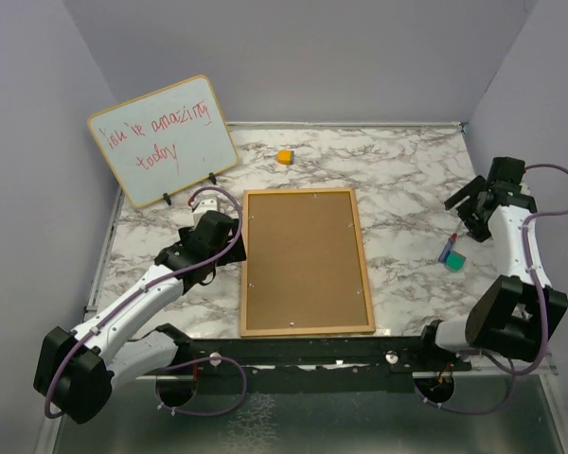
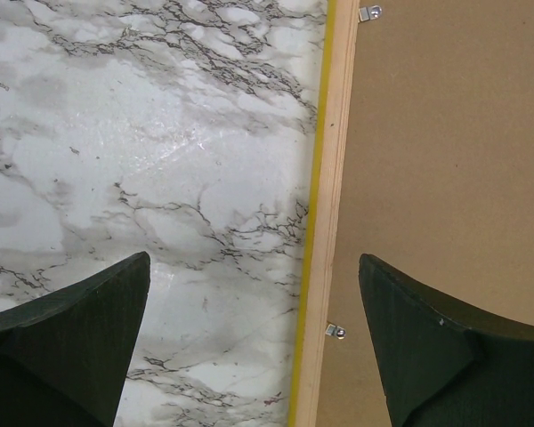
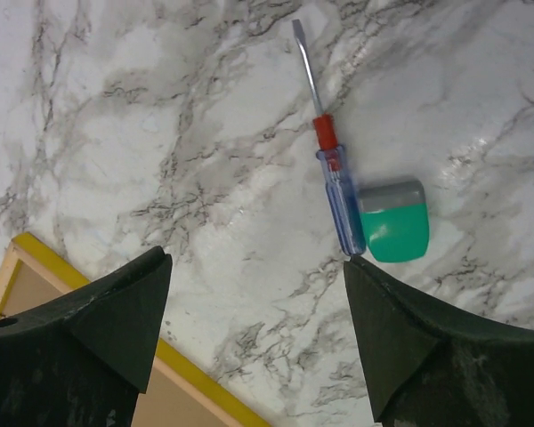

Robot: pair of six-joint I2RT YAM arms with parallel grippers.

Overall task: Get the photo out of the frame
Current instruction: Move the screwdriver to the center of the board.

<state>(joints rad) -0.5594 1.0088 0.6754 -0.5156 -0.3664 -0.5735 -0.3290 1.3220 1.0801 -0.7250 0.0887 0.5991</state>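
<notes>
Leaning at the far left of the overhead view, a wood-edged whiteboard (image 1: 163, 140) with red handwriting stands propped on the white marble-patterned table (image 1: 398, 170). At four o'clock from it, the left gripper (image 1: 225, 248) hangs over the left rail of the large rectangular picture frame (image 1: 303, 260). Its fingers are spread wide and grasp nothing: in the wrist view one dark finger (image 2: 80, 329) sits over marble and the other over the brown backing.

The frame lies flat at the table's centre, thin yellow border down and cork-like brown back up. Small metal clips (image 2: 335, 331) sit along the inner edge. The photo is hidden in every view.

At twelve o'clock from the frame lies a small orange piece (image 1: 284, 156), perhaps a block; it is too small to tell.

At three o'clock from the frame, a screwdriver (image 3: 329, 169) with a clear blue handle and red collar lies touching a green and grey block (image 3: 393, 222). The right gripper (image 3: 256, 258) hangs at one o'clock from them, fingers released and apart, clasping nothing.
</notes>
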